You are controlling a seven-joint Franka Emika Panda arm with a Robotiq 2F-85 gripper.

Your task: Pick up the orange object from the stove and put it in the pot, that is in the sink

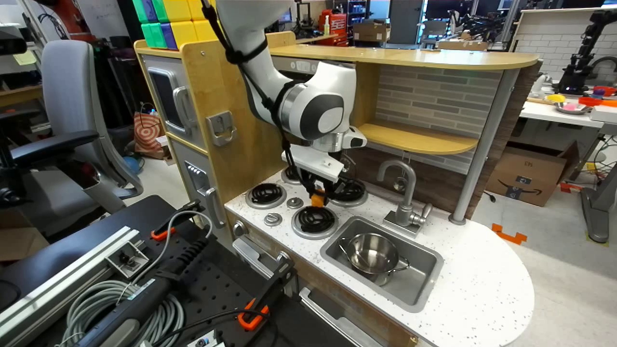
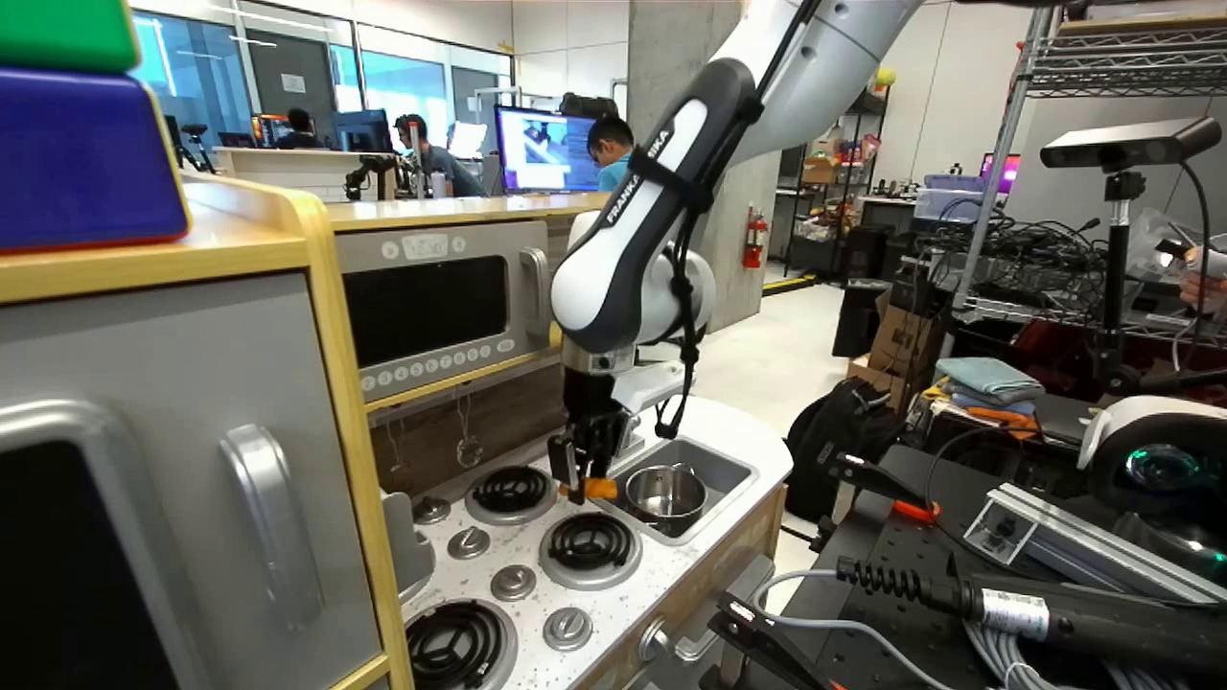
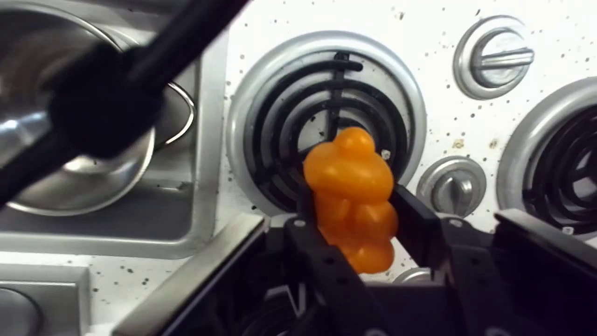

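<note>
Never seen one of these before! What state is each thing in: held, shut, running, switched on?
Orange object, held above the stove
Gripper, closed on it
Metal pot, open side up, no lid on, in the sink
Faucet, no water seen running
Toy microwave door, shut
Upper cabinet door, shut
Computer monitor, lit

a robot arm (image 2: pixel 637 216), toy kitchen (image 1: pixel 462 260), mounted camera (image 2: pixel 1126 144) and wire shelving (image 2: pixel 1122 86) show a robotics lab.
</note>
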